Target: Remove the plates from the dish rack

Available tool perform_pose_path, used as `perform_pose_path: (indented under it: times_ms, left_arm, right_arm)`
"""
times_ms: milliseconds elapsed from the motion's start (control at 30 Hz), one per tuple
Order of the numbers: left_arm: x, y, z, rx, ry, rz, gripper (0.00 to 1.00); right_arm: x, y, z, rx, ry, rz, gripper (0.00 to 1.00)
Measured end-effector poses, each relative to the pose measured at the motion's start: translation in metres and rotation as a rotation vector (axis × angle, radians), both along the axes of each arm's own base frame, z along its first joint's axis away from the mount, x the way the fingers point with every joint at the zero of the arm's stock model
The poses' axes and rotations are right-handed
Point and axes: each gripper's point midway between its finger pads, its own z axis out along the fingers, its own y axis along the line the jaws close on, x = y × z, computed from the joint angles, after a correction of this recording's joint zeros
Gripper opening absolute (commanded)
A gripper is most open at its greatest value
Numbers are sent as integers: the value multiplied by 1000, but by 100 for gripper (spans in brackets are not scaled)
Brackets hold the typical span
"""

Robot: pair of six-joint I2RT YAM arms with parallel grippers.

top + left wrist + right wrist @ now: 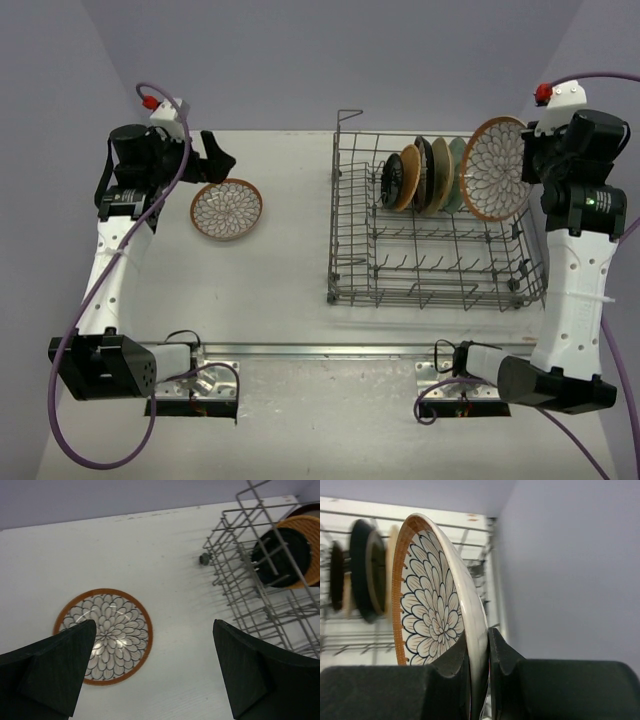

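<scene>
A grey wire dish rack (433, 260) stands on the right half of the table. Several plates stand on edge in its back row: black (392, 180), tan-orange (409, 177), another dark one (425, 172) and pale green (456, 177). My right gripper (530, 165) is shut on the rim of a white plate with a brown petal pattern (494, 168), held upright above the rack's back right corner; in the right wrist view the fingers (455, 655) pinch that petal plate (432, 605). A second petal plate (227, 209) lies flat on the table. My left gripper (215, 158) hangs open just behind it.
The rack's raised wire loop (349, 118) sticks up at its back left corner. The rack's front rows of tines (440, 268) hold nothing. In the left wrist view the flat petal plate (105, 635) lies under the left finger, and the rack corner (260, 565) is at the right.
</scene>
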Motion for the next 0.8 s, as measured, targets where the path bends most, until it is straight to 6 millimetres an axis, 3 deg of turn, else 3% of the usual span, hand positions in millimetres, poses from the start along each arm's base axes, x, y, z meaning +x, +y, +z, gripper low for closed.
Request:
perform_pose_path:
  times_ms: [200, 433, 600, 700, 800]
  left_arm:
    - [-31, -53, 27, -189, 15, -289, 98]
    - [-58, -83, 75, -261, -22, -468, 95]
    - [-70, -118, 103, -267, -35, -591, 95]
    - [-71, -133, 107, -260, -24, -636, 94]
    - [-69, -142, 95, -252, 15, -649, 93]
  right_arm:
    - [1, 75, -15, 357, 13, 257, 0]
    - [-5, 151, 20, 651, -28, 559, 0]
    - [-5, 198, 21, 737, 29, 722, 0]
    - [-4, 227, 8, 751, 92, 792, 0]
    - [-5, 256, -10, 755, 175, 854, 0]
